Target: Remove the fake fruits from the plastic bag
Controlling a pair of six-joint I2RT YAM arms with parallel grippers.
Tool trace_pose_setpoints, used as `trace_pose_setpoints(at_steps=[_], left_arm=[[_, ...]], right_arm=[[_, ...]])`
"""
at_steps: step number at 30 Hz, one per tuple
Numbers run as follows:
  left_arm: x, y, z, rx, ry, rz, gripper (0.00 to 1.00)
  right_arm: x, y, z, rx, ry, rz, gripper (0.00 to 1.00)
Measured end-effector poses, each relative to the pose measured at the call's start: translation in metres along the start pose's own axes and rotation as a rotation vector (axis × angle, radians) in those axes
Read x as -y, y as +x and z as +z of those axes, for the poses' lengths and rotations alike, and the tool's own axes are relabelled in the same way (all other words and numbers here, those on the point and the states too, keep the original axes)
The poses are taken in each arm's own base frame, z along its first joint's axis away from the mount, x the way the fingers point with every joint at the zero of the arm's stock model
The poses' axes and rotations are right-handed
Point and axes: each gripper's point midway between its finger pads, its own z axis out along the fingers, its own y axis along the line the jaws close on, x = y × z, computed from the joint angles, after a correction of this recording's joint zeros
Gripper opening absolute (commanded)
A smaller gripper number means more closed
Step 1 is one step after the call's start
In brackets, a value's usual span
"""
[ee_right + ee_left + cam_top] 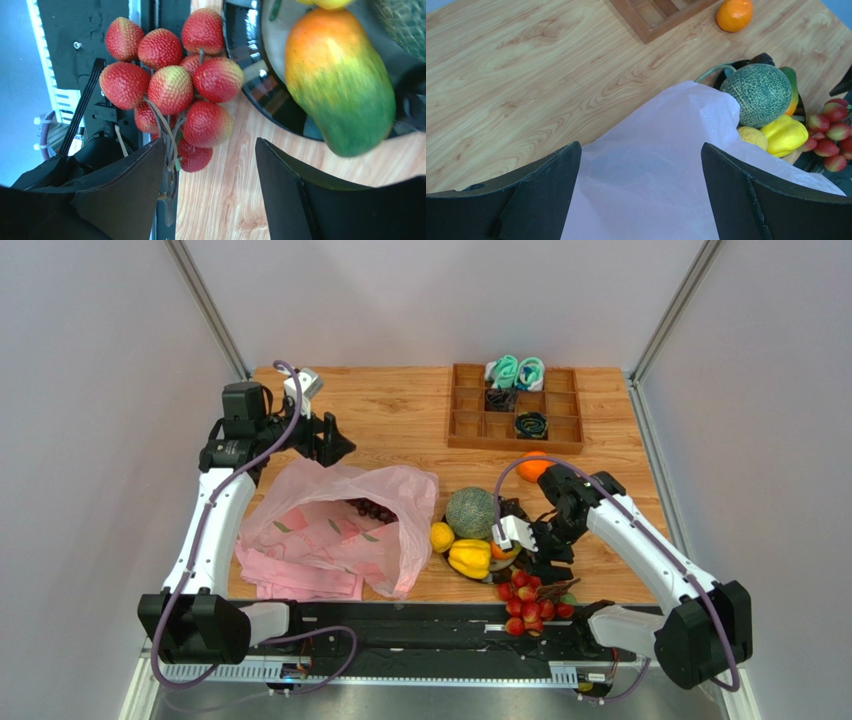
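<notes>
Nearly done: only the dark grapes (372,508) show inside the pink bag (335,525), which lies slumped at centre left of the overhead frame.
The melon (470,512), lemon (441,537) and yellow lobed fruit (470,558) sit heaped just right of the bag's mouth, out of its way. The orange (533,467) lies apart above them, near the wooden tray (515,430). The red berries (528,602) rest at the worktop's (400,420) lower edge. The right jaws stand apart just beside the berries and grip nothing. The left jaws hang wide apart above the bag's upper left edge, likely placed to pinch the film so the grapes can be reached.
</notes>
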Motion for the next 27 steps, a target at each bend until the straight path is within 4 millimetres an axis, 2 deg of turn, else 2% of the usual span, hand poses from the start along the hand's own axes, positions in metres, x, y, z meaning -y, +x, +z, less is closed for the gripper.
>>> trace_pose_setpoints(at_steps=[5, 7, 8, 9, 10, 14, 15, 16, 17, 18, 23, 27], left_arm=[[0.018, 0.002, 0.005, -0.016, 0.05, 0.028, 0.99], [0.02, 0.002, 0.006, -0.018, 0.055, 0.03, 0.99], [0.02, 0.002, 0.006, -0.017, 0.054, 0.028, 0.99], [0.02, 0.003, 0.006, -0.017, 0.054, 0.027, 0.99], [0.019, 0.003, 0.007, -0.016, 0.053, 0.025, 0.99], [0.019, 0.004, 0.008, -0.015, 0.053, 0.016, 0.99], [0.019, 0.004, 0.008, -0.013, 0.053, 0.018, 0.99], [0.019, 0.004, 0.008, -0.012, 0.052, 0.019, 0.99], [0.019, 0.004, 0.008, -0.012, 0.052, 0.019, 0.99], [0.019, 0.004, 0.008, -0.012, 0.052, 0.019, 0.99], [0.018, 0.003, 0.009, -0.01, 0.052, 0.022, 0.99], [0.014, 0.004, 0.013, -0.014, 0.053, 0.017, 0.99]], right_arm=[[-0.008, -0.01, 0.011, -0.03, -0.063, -0.048, 0.76], [-0.01, -0.009, 0.014, -0.054, -0.083, -0.064, 0.73], [-0.01, -0.008, 0.016, -0.069, -0.097, -0.058, 0.68], [-0.01, -0.004, 0.019, -0.087, -0.119, -0.043, 0.58], [-0.01, -0.002, 0.022, -0.103, -0.142, -0.027, 0.54], [-0.009, 0.015, 0.042, -0.204, -0.262, 0.063, 0.48], [-0.007, 0.018, 0.043, -0.218, -0.268, 0.069, 0.34], [-0.007, 0.019, 0.044, -0.227, -0.267, 0.069, 0.24], [-0.006, 0.021, 0.043, -0.237, -0.261, 0.061, 0.04], [-0.004, 0.021, 0.041, -0.242, -0.244, 0.049, 0.01], [0.003, 0.022, 0.022, -0.26, -0.122, -0.009, 0.0], [0.015, 0.014, -0.015, -0.237, 0.08, -0.092, 0.0]])
